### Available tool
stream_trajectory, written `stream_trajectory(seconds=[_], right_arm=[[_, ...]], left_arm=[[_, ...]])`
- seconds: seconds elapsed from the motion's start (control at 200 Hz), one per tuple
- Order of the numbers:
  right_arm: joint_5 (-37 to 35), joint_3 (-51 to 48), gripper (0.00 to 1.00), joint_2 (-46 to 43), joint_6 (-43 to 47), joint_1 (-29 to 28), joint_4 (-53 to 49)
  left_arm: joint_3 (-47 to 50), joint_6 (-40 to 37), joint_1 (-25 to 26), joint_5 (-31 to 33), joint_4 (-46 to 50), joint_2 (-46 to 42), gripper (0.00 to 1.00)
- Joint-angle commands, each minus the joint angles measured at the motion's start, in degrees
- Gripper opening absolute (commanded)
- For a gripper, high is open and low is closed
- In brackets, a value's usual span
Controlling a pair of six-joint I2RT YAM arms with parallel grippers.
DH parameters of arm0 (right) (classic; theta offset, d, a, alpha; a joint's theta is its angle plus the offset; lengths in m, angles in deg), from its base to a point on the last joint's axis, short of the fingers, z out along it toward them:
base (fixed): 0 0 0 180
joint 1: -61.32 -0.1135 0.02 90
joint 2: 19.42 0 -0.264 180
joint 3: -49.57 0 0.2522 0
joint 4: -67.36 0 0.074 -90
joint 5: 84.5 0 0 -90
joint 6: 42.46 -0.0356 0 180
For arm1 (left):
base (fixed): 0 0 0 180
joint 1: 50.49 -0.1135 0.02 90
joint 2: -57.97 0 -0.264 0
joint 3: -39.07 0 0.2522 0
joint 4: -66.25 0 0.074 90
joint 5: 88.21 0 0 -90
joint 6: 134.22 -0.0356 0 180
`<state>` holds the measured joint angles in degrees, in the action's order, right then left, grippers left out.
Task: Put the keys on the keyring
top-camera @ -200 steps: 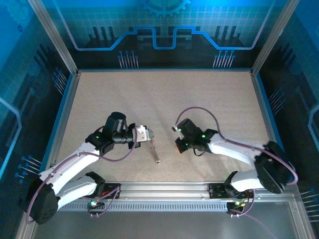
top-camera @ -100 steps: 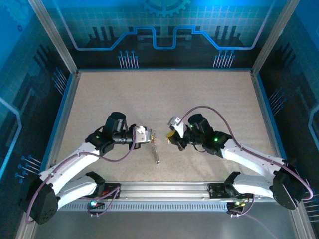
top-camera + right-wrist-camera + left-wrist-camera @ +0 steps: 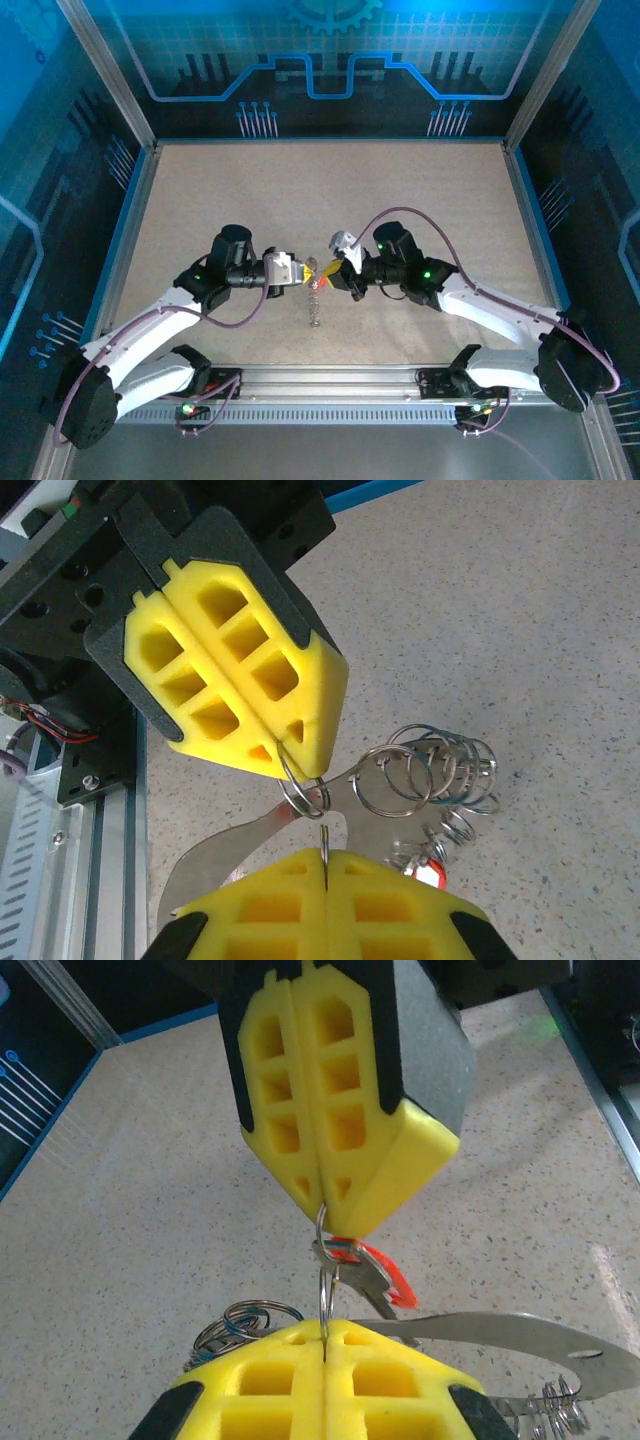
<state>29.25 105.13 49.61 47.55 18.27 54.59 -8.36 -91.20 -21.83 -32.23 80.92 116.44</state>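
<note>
Two grippers meet tip to tip over the middle of the worktop (image 3: 400,200): left gripper (image 3: 303,270) and right gripper (image 3: 336,268). Both sets of jaws are pressed together, each pinching a thin wire ring of the keyring (image 3: 430,770). Can't tell if that's one shared ring or two linked ones, since the wire is edge-on in the left wrist view. The keyring is a bunch of overlapping silvery loops beside the pinch point; they overlap too much for a loop count. One flat metal strip (image 3: 500,1332) runs out from the same bunch, its far end cut off at the frame edge in the left wrist view. For the keys (image 3: 388,1278), one red head is clear just below the right gripper's tips, with a silvery blade against it, touching the ring. A second key can't be separated out. The right wrist view shows one red bit low behind the loops, partly hidden by that gripper's own fingers. In the top view the bunch is only a thin blurred silvery streak trailing below the meeting point.
</note>
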Motion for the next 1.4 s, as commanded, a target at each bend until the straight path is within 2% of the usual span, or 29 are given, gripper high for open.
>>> stream_trajectory(seconds=[0.0,0.44,1.146,1.396], right_arm=[[1.3,0.9,0.0,0.2,-1.6,-0.9,1.8],[-0.6,1.9,0.0,2.5,-6.5,-1.2,5.9],[-2.8,4.5,0.0,3.9,-9.5,-1.1,5.6],[-6.5,5.9,0.0,5.1,-10.7,-1.3,3.0]], left_arm=[[0.5,1.7,0.0,0.5,-5.0,-1.3,0.0],[0.0,1.7,0.1,1.5,-4.4,-0.4,0.0],[-0.3,2.7,0.6,5.0,-4.1,0.7,0.0],[-0.3,3.3,0.7,5.4,-4.8,0.6,0.0]])
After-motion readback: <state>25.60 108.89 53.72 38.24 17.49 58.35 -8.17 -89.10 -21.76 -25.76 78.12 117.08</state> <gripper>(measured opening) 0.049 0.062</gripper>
